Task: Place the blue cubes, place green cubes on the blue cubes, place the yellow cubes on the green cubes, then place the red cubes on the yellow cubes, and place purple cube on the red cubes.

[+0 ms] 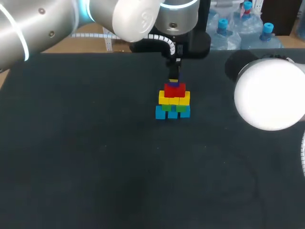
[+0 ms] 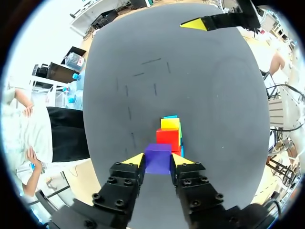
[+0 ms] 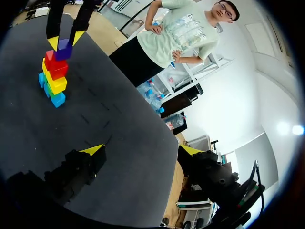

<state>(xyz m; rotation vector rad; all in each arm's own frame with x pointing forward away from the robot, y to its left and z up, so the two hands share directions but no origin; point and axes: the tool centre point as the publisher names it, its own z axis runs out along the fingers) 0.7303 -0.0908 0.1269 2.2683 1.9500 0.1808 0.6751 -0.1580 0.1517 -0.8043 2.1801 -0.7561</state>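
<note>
A cube pyramid stands mid-table: blue cubes (image 1: 172, 112) at the base, green cubes (image 1: 171, 108) on them, yellow cubes (image 1: 174, 99) above, red cubes (image 1: 174, 90) on top. My left gripper (image 2: 157, 159) comes down from above, shut on the purple cube (image 2: 157, 158), which sits at the top of the red cubes (image 2: 167, 136). In the right wrist view the stack (image 3: 53, 76) is far ahead, with the purple cube (image 3: 63, 49) between the left arm's yellow tips. My right gripper (image 3: 143, 150) hangs open and empty, off to the right of the stack.
Dark table mat (image 1: 95, 157) lies bare around the pyramid. My right arm's white housing (image 1: 269, 93) sits over the table's right side, and the left arm (image 1: 71, 19) crosses the back left.
</note>
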